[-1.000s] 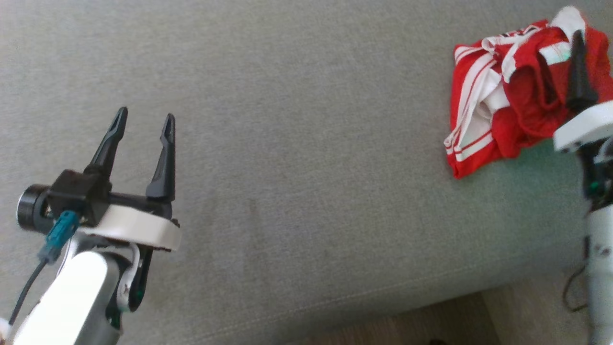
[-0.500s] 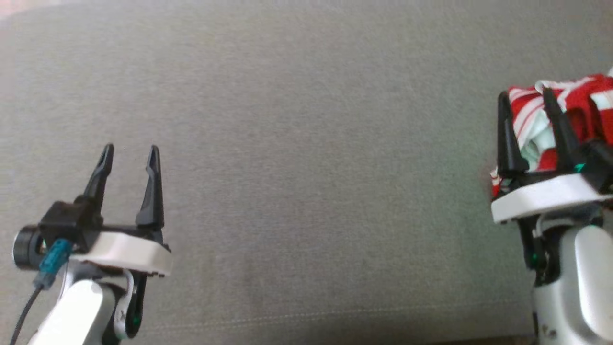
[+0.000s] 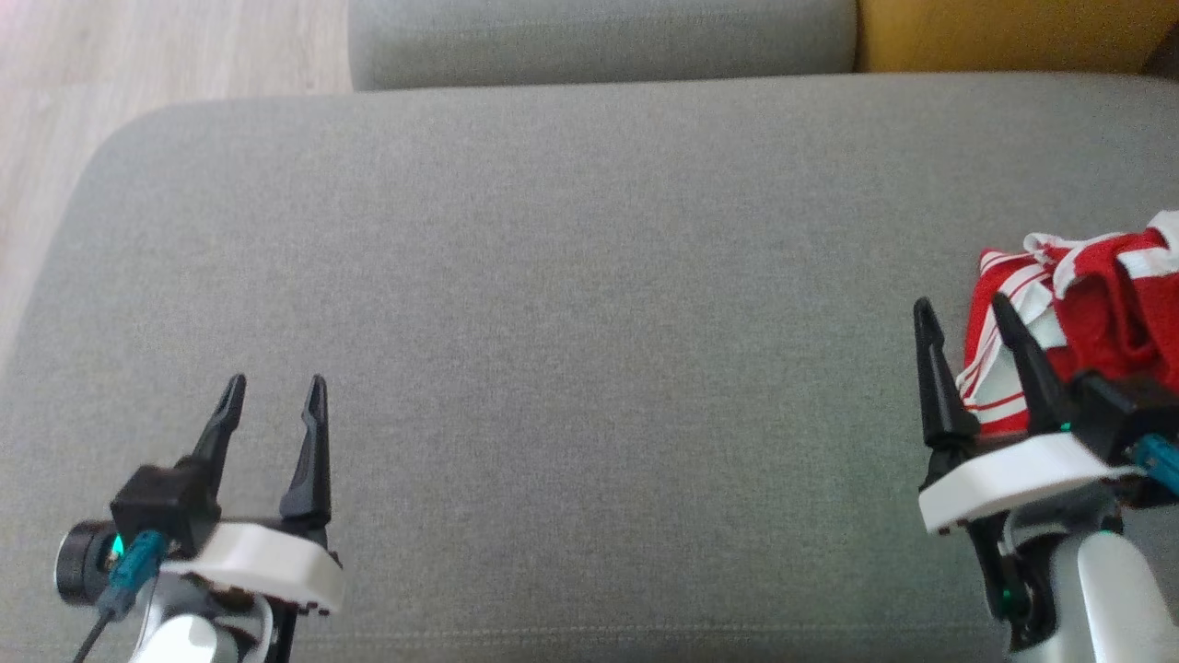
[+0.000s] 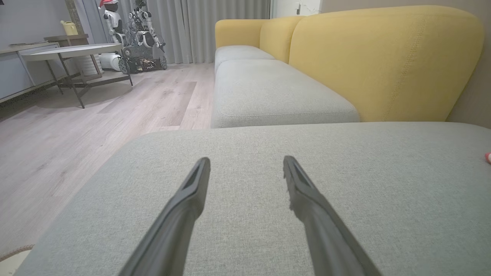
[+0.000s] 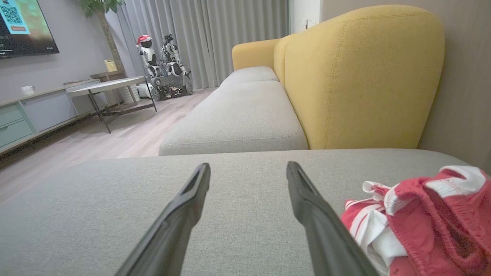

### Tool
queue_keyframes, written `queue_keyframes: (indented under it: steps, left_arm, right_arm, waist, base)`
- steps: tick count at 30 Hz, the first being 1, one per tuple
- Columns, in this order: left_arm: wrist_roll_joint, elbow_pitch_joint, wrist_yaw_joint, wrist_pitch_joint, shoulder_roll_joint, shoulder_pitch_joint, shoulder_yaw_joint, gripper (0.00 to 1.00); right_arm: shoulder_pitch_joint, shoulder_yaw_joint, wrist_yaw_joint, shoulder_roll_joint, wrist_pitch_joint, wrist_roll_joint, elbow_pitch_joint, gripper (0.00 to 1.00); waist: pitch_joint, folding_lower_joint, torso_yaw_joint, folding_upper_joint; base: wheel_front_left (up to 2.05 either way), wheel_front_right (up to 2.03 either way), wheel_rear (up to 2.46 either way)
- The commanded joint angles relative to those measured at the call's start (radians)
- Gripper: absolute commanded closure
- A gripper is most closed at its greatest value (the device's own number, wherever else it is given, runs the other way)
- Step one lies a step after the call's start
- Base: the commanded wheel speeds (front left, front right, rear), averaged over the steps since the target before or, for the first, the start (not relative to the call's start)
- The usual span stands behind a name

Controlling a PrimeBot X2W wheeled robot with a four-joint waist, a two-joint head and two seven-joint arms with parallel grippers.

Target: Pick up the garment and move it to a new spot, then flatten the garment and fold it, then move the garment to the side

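Grey cushion (image 3: 589, 276) spans frame. Garment (image 3: 1110, 313): red w/ white stripes, crumpled heap, right edge of head view. L gripper (image 3: 276, 382) lower left, jaws wide apart, empty. R gripper (image 3: 961, 306) lower right, same, just beside garment.

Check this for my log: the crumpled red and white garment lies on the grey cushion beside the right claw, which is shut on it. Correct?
No. The right claw is open and holds nothing; the right wrist view shows it spread wide, the garment lying on the grey cushion beside it.
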Motion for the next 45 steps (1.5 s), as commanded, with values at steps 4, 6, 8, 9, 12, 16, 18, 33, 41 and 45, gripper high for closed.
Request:
queue_keyframes:
  steps: [4, 6, 8, 9, 12, 16, 18, 33, 41, 45]
  left_arm:
    - [-0.006, -0.029, 0.012, -0.008, 0.026, -0.008, 0.039, 0.00]
    - [-0.007, -0.030, 0.014, -0.008, 0.028, 0.002, 0.037, 0.00]
    - [-0.008, -0.030, 0.015, -0.007, 0.029, 0.011, 0.035, 0.00]
    - [-0.009, -0.030, 0.016, -0.007, 0.030, 0.015, 0.035, 0.00]
    - [-0.010, -0.034, 0.018, -0.006, 0.033, 0.023, 0.033, 0.00]
    - [-0.009, -0.040, 0.020, -0.001, 0.038, 0.028, 0.029, 0.00]
    - [-0.009, -0.043, 0.021, 0.002, 0.040, 0.029, 0.028, 0.00]
    - [-0.008, -0.052, 0.027, 0.012, 0.051, 0.024, 0.023, 0.00]
    - [-0.010, -0.054, 0.030, 0.014, 0.054, 0.024, 0.020, 0.00]
    - [-0.012, -0.053, 0.029, 0.012, 0.055, 0.020, 0.020, 0.00]
  right_arm:
    - [0.007, 0.029, -0.001, 0.000, 0.012, 0.021, -0.047, 0.00]
    - [0.020, 0.029, -0.001, 0.000, 0.016, 0.024, -0.051, 0.00]
    - [0.031, 0.029, -0.001, 0.000, 0.022, 0.022, -0.056, 0.00]
    - [0.036, 0.028, -0.001, 0.000, 0.025, 0.021, -0.059, 0.00]
    - [0.048, 0.020, -0.001, 0.000, 0.031, 0.019, -0.068, 0.00]
    - [0.060, 0.015, -0.001, 0.000, 0.038, 0.018, -0.077, 0.00]
    - [0.062, 0.012, -0.001, 0.000, 0.039, 0.017, -0.080, 0.00]
    - [0.064, 0.007, -0.001, 0.000, 0.039, 0.020, -0.085, 0.00]
    - [0.063, 0.007, -0.001, 0.000, 0.037, 0.022, -0.085, 0.00]
    - [0.062, 0.006, -0.001, 0.000, 0.037, 0.023, -0.084, 0.00]
  waist:
    - [-0.045, 0.0000, -0.003, -0.0001]
    - [-0.057, 0.0000, -0.004, -0.0001]
    - [-0.066, 0.0000, -0.004, -0.0001]
    - [-0.070, 0.0000, -0.005, -0.0001]
    - [-0.077, 0.0000, -0.007, -0.0001]
    - [-0.083, 0.0000, -0.008, -0.0001]
    - [-0.084, 0.0000, -0.009, -0.0001]
    - [-0.083, 0.0000, -0.011, -0.0001]
    - [-0.081, 0.0000, -0.012, -0.0001]
    - [-0.078, 0.0000, -0.012, -0.0001]
  base:
    - [0.00, 0.00, 0.00]
    - [0.00, 0.00, 0.00]
    - [0.00, 0.00, 0.00]
    - [0.00, 0.00, 0.00]
    - [0.00, 0.00, 0.00]
    - [0.00, 0.00, 0.00]
    - [0.00, 0.00, 0.00]
    - [0.00, 0.00, 0.00]
    - [0.00, 0.00, 0.00]
    - [0.00, 0.00, 0.00]
